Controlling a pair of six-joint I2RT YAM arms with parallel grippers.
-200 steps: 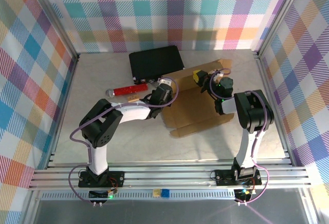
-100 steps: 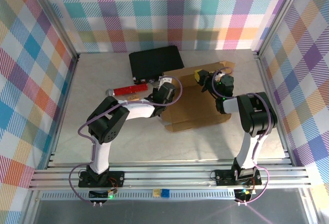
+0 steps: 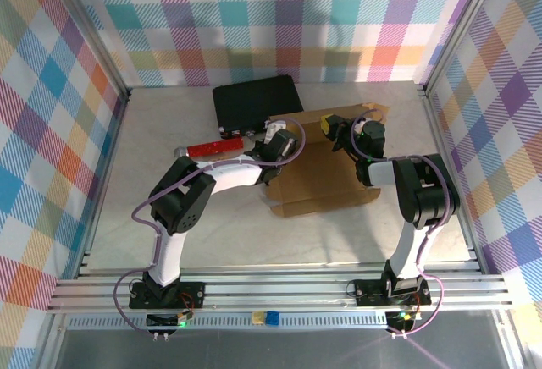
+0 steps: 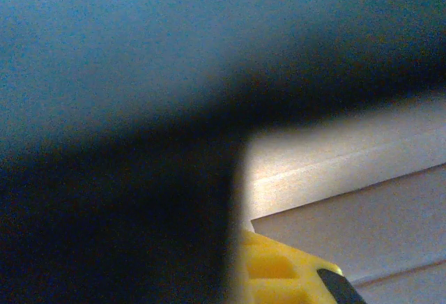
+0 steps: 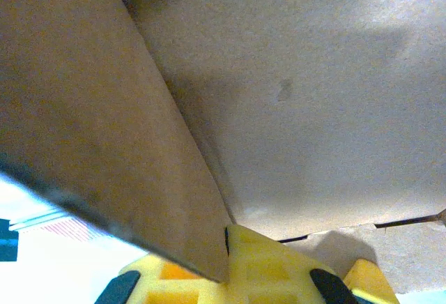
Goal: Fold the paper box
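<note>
The cardboard box [image 3: 326, 174] lies partly folded in the middle of the table [image 3: 212, 234], between my two arms. Its brown base is flat on the surface, and a flap stands up along the far edge.

My right gripper [image 3: 333, 125] is at that far edge. From my right wrist, a brown panel [image 5: 313, 74] spreads in front of me, and a second panel slants down from the left. The lower edge of that second panel runs straight into the gap between my yellow fingers [image 5: 265, 266]. The right gripper [image 5: 230, 262] is clenched, with the flap pinched in it.

My left gripper [image 3: 273, 136] is at the box's far left corner, just beside the raised flap. From my left wrist nearly everything is dark blur, very close to the lens. One yellow finger [image 4: 279, 272] shows at the bottom, with a pale, creased surface to its right. I cannot tell whether those fingers are released or grasping anything.

A black case [image 3: 257, 104] lies behind the box toward the back wall, close to its far left corner. A red tube [image 3: 213, 147] rests on the table left of my left gripper, beside my forearm.
</note>
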